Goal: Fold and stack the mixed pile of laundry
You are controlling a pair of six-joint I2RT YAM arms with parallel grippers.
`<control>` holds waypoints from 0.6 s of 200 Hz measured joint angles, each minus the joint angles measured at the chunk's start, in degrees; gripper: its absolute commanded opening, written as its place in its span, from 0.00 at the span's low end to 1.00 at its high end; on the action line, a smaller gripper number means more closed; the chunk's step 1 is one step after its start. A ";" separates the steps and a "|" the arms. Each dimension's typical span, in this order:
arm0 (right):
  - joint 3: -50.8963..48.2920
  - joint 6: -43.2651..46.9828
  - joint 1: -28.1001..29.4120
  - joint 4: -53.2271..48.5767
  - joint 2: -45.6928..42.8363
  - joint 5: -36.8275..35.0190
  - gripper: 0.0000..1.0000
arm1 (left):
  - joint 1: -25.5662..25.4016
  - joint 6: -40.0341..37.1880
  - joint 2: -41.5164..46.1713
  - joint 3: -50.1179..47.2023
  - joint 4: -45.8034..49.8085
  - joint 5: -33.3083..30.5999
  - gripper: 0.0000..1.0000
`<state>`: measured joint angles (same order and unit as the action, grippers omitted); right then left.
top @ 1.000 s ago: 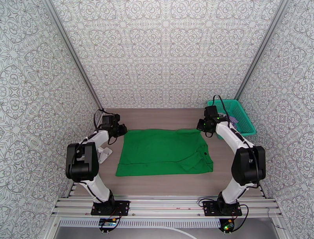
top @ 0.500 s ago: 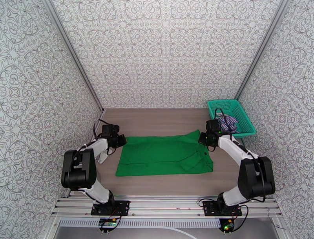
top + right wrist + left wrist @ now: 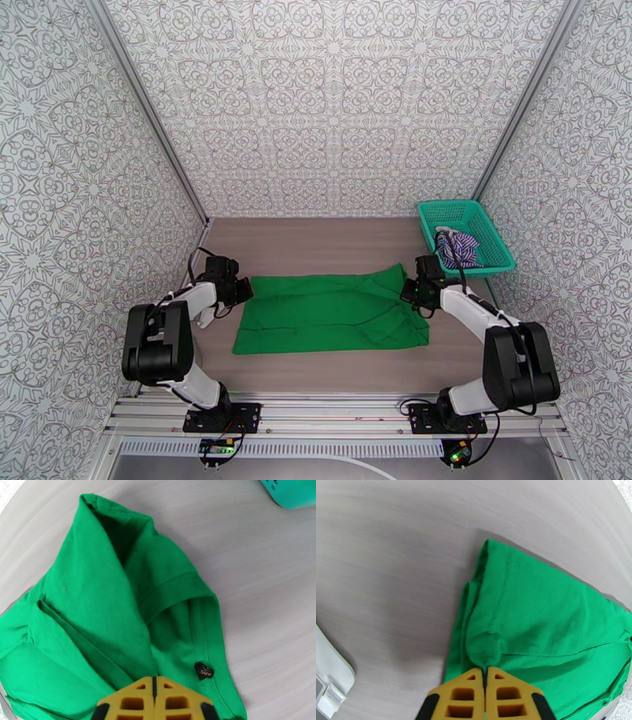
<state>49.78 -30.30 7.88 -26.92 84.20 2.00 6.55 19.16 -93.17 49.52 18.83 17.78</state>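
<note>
A bright green cloth (image 3: pixel 328 312) lies spread on the table, its far edge folded toward the near side. My left gripper (image 3: pixel 243 289) is shut on its far left corner; the yellow fingers (image 3: pixel 468 695) pinch a bunched fold of the green cloth (image 3: pixel 537 610). At the far right corner my right gripper (image 3: pixel 409 292) is shut on the same garment; its yellow fingers (image 3: pixel 136 701) clamp the green cloth (image 3: pixel 102 610) beside a small black size label (image 3: pixel 204 671). The purple-and-white striped shirt (image 3: pixel 458 249) lies crumpled in the teal basket (image 3: pixel 442 211).
The teal mesh basket stands at the far right corner of the table; its corner (image 3: pixel 290 492) shows in the right wrist view. A white object (image 3: pixel 207 312) lies by the left arm, also seen as a white object (image 3: pixel 330 677). Patterned walls close three sides.
Both grippers have pulled the green cloth's far edge toward the near side, folding it over itself. The right arm covers less of the basket, so more of the striped shirt shows.
</note>
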 measured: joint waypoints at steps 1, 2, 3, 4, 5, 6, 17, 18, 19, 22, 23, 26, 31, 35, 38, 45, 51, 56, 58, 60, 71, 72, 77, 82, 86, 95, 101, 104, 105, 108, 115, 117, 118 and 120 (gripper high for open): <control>0.00 -0.04 0.00 0.00 -0.07 0.00 0.00 | 0.00 0.09 0.04 0.02 0.02 -0.02 0.00; 0.00 -0.13 0.00 0.00 -0.17 0.00 0.00 | 0.00 0.09 0.04 0.02 0.02 -0.02 0.00; -0.02 -0.20 0.00 0.00 -0.22 0.00 0.00 | 0.00 0.11 0.15 0.02 0.11 -0.02 0.00; -0.04 -0.20 -0.02 0.00 -0.28 0.02 0.00 | 0.00 0.11 0.15 0.02 0.11 -0.02 0.00; -0.04 -0.20 -0.02 0.00 -0.28 0.02 0.00 | 0.00 0.13 0.20 0.04 0.15 0.00 0.00; -0.04 -0.20 0.00 0.02 -0.35 0.02 0.00 | 0.00 0.13 0.24 0.04 0.17 0.00 0.00; -0.15 -0.44 -0.02 0.04 -1.36 0.20 0.00 | 0.00 0.17 0.87 0.24 0.70 0.00 0.00; -0.15 -0.46 0.00 0.07 -1.42 0.20 0.00 | 0.00 0.17 0.98 0.28 0.74 0.00 0.00; -0.15 -0.50 0.00 0.07 -1.51 0.20 0.00 | 0.00 0.17 0.98 0.28 0.74 0.00 0.00; -0.17 -0.59 -0.02 0.09 -1.81 0.24 0.00 | 0.00 0.17 1.25 0.39 0.87 -0.02 0.00; -0.17 -0.59 0.00 0.09 -1.88 0.24 0.00 | 0.00 0.17 1.29 0.42 0.92 -0.02 0.00; -0.20 -0.72 -0.02 0.11 -2.14 0.31 0.00 | 0.00 0.17 1.51 0.55 1.16 0.00 0.00; -0.24 -0.90 0.00 0.15 -2.60 0.42 0.00 | 0.00 0.17 1.77 0.70 1.36 -0.02 0.00; -0.28 -1.05 0.00 0.15 -2.89 0.52 0.00 | 0.00 0.20 1.99 0.96 1.60 -0.02 0.00; -0.35 -1.22 0.00 0.20 -3.17 0.70 0.00 | 0.00 0.20 2.08 1.11 1.81 -0.02 0.00; -0.63 -1.44 0.00 0.35 -3.65 0.92 0.00 | 0.00 0.20 2.25 1.49 2.03 -0.02 0.00; -0.90 -1.57 0.00 0.39 -4.04 1.22 0.00 | 0.00 0.22 2.34 1.75 2.10 -0.02 0.00; -1.16 -1.79 0.00 0.39 -4.37 1.31 0.00 | 0.00 0.28 2.38 1.97 2.23 -0.02 0.00; -1.29 -1.90 0.00 0.39 -4.46 1.36 0.00 | 0.00 0.28 2.40 2.03 2.25 -0.02 0.00; -1.38 -1.88 0.00 0.42 -4.55 1.42 0.00 | 0.00 0.28 2.40 2.08 2.32 -0.02 0.00; -2.01 -2.12 0.00 0.37 -5.03 1.57 0.00 | 0.00 0.31 2.40 2.27 2.51 -0.02 0.00; -2.08 -2.14 0.00 0.37 -5.05 1.62 0.00 | 0.00 0.31 2.40 2.27 2.54 -0.04 0.00; -2.43 -2.32 0.00 0.37 -5.25 1.70 0.00 | 0.00 0.31 2.40 2.32 2.73 -0.02 0.00; -2.75 -2.43 0.00 0.35 -5.40 1.75 0.00 | 0.00 0.31 2.40 2.32 2.99 -0.04 0.00; -2.97 -2.51 0.00 0.33 -5.46 1.75 0.00 | 0.00 0.31 2.40 2.32 3.13 -0.04 0.00; -3.56 -2.78 0.07 0.35 -5.64 1.88 0.00 | 0.00 0.31 2.40 2.32 3.58 -0.07 0.00; -4.11 -2.93 0.07 0.35 -5.79 2.01 0.00 | 0.00 0.31 2.40 2.32 3.85 -0.11 0.00; -4.37 -2.97 0.15 0.35 -5.90 2.14 0.00 | 0.00 0.31 2.40 2.32 3.93 -0.11 0.00; -4.46 -2.97 0.17 0.35 -5.95 2.16 0.00 | 0.00 0.31 2.40 2.32 3.98 -0.13 0.00; -4.72 -2.97 0.24 0.35 -6.05 2.21 0.00 | 0.00 0.31 2.40 2.32 4.09 -0.22 0.00; -5.55 -3.21 0.42 0.31 -6.40 2.40 0.00 | 0.02 0.33 2.40 2.32 4.31 -0.37 0.00; -5.66 -3.23 0.44 0.28 -6.45 2.43 0.00 | 0.02 0.33 2.40 2.32 4.35 -0.46 0.00; -5.77 -3.30 0.46 0.24 -6.51 2.45 0.00 | 0.02 0.33 2.40 2.32 4.37 -0.50 0.00; -5.95 -3.39 0.52 0.22 -6.58 2.51 0.00 | 0.02 0.33 2.40 2.32 4.39 -0.52 0.00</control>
<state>43.83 -33.69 8.40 -26.70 77.62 4.51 6.57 19.49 -90.76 51.83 23.22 17.26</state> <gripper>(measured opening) 0.038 0.054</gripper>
